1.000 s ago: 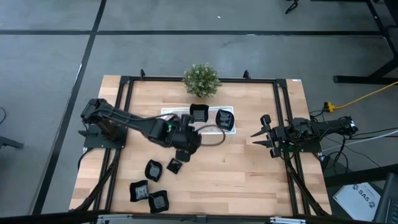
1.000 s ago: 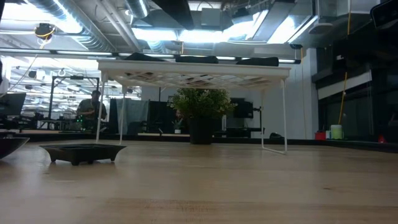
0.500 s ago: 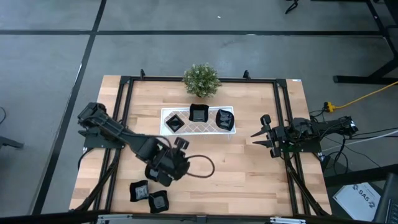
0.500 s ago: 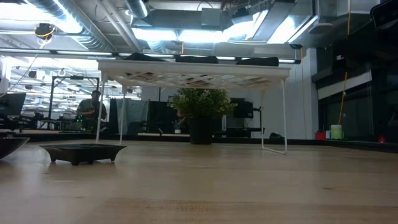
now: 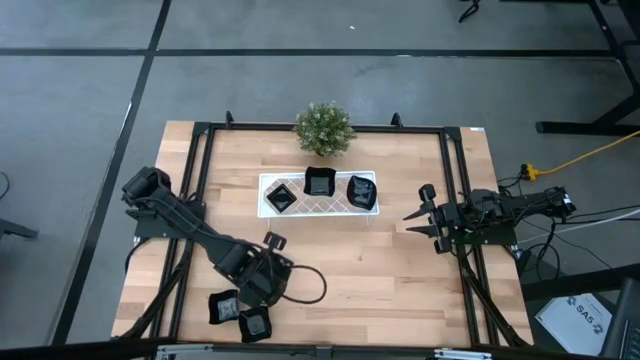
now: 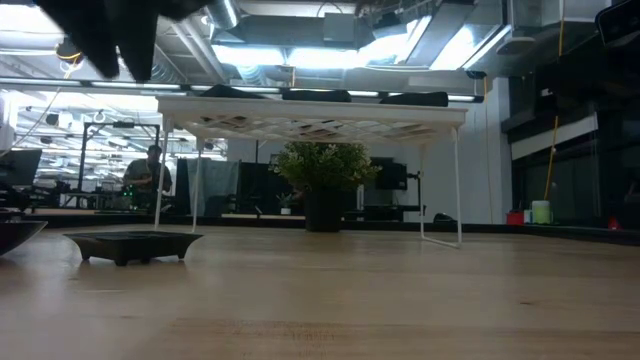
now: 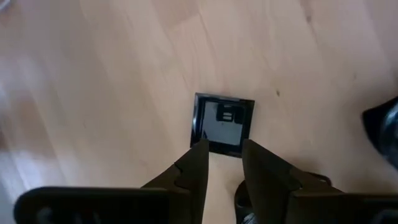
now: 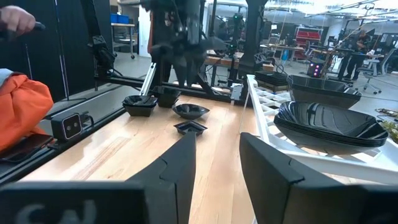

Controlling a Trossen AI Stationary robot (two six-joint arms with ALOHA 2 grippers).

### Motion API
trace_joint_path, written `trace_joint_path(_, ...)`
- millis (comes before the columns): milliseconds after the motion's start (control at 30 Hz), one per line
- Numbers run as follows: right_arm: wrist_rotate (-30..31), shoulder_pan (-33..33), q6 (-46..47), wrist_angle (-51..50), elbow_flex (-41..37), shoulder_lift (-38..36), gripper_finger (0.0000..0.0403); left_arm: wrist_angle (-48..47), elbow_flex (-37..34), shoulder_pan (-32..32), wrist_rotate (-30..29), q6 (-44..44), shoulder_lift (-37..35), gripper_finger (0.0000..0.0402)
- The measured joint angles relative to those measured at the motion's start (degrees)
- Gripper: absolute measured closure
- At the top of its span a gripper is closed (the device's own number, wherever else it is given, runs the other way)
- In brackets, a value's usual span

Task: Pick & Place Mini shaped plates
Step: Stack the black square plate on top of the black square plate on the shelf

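Wooden table (image 5: pixel 400 270), w/ white tray (image 5: pixel 320 207) near its far edge holding 3 stacks of black mini plates (image 5: pixel 318 183), plant (image 5: pixel 323 127) just behind. L gripper (image 7: pixel 224 163) hangs over the near-left part of the table, fingers spread a little, above a square plate (image 7: pixel 224 122), not touching it. 2 more plates (image 5: pixel 240 314) lie by the near edge. R gripper (image 8: pixel 216 167) waits at the right side, fingers apart, empty.

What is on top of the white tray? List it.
Three stacks of mini shaped plates sit side by side on the white tray. The lattice beneath each is covered.
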Motion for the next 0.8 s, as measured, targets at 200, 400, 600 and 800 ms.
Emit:
trace_joint_path(200, 0.01, 0.00, 0.00, 0.00, 0.00, -0.01, 0.0279, 8.62, -6.82, 0.26, -0.20, 0.06, 0.02, 0.0312)
trace_joint_path(400, 0.01, -0.01, 0.00, 0.00, 0.00, -0.01, 0.0279, 14.87, -12.46, 0.46, 1.16, 0.15, 0.04, 0.0313)
trace_joint_path(600, 0.01, -0.01, 0.00, 0.00, 0.00, 0.00, 0.0279, 19.13, -16.60, 0.46, 1.69, 0.17, 0.07, 0.0313)
trace_joint_path(800, 0.01, 0.01, 0.00, 0.00, 0.00, 0.01, 0.0279, 23.26, -19.56, 0.46, 1.75, 0.20, 0.07, 0.0313)
